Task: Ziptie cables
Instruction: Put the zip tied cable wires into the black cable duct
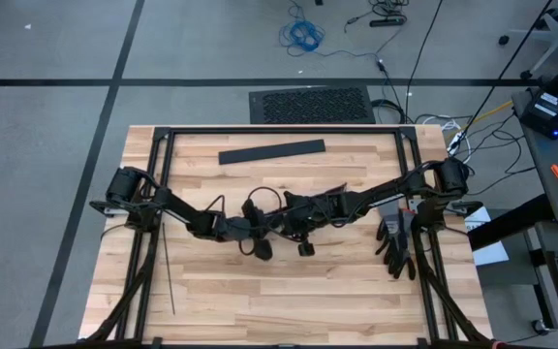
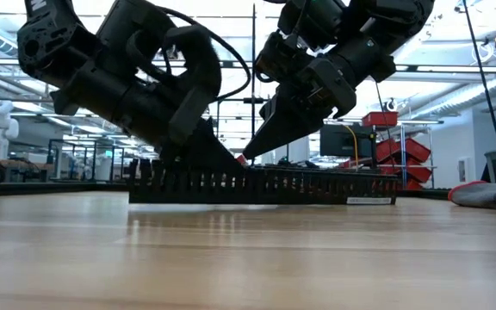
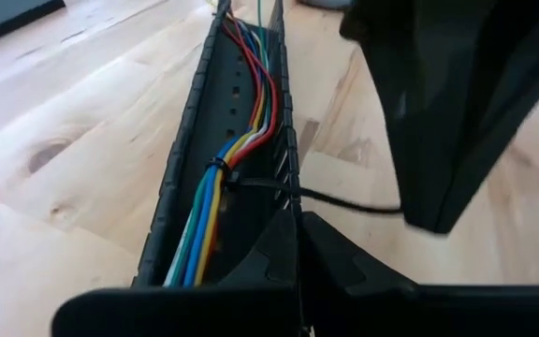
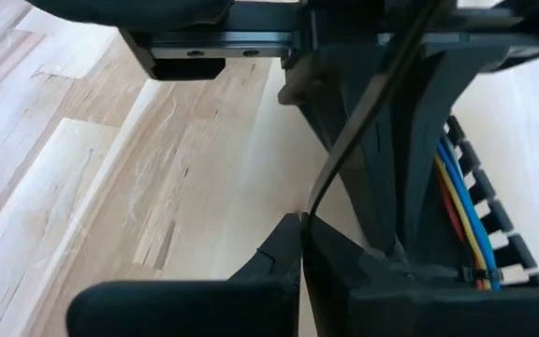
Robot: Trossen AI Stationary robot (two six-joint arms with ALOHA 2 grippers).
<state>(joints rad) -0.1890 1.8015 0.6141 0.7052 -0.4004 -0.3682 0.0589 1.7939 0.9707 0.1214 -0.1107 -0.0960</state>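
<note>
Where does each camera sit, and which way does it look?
High: above the table, looking down; both arms show.
Low: at tabletop height, looking across at the slotted duct; both arms above it.
Left wrist: behind the shut left pincer, facing the cables in the duct.
Right wrist: behind the shut right pincer, clamping a ziptie.
Both wrist views share the cables.

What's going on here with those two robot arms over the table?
Both arms meet at mid-table over a black slotted cable duct. Coloured wires lie inside it, and a thin black ziptie is already looped around them. The left gripper is shut at the duct's wall, right by the tie's loose tail. The right gripper is shut on a thin black strip, which looks like that ziptie's tail, beside the duct.
</note>
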